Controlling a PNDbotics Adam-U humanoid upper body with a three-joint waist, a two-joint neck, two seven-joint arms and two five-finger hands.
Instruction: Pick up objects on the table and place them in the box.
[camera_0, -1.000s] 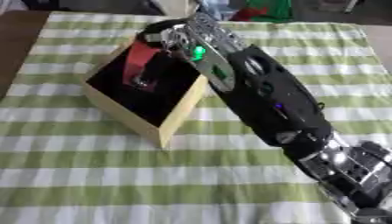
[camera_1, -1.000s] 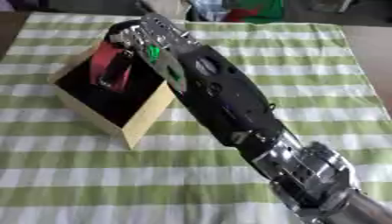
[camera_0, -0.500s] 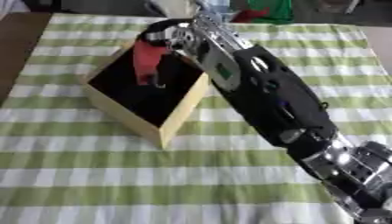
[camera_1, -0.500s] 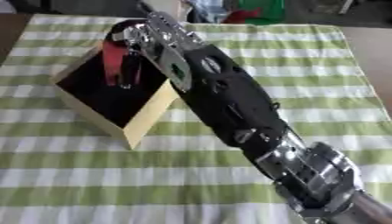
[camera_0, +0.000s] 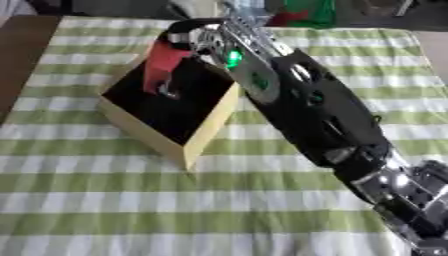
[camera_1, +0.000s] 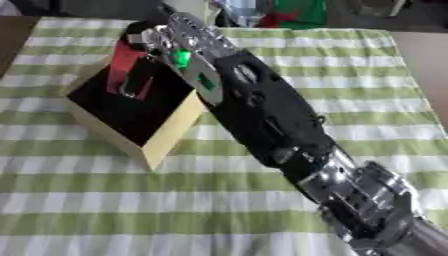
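the right hand (camera_0: 199, 39) reaches from the table's near right corner across to the box (camera_0: 166, 105), which sits toward the far left of the green-striped cloth (camera_0: 105, 200). its fingers are curled round the top of a red object (camera_0: 160, 65), pinching it. the object hangs upright inside the box's dark interior, near its far corner. the left hand is out of sight.

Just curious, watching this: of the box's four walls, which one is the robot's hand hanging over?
The far wall, nearest the table's back edge. The right hand sits above it, holding a red object that dangles into the box; the other three walls are uncovered.
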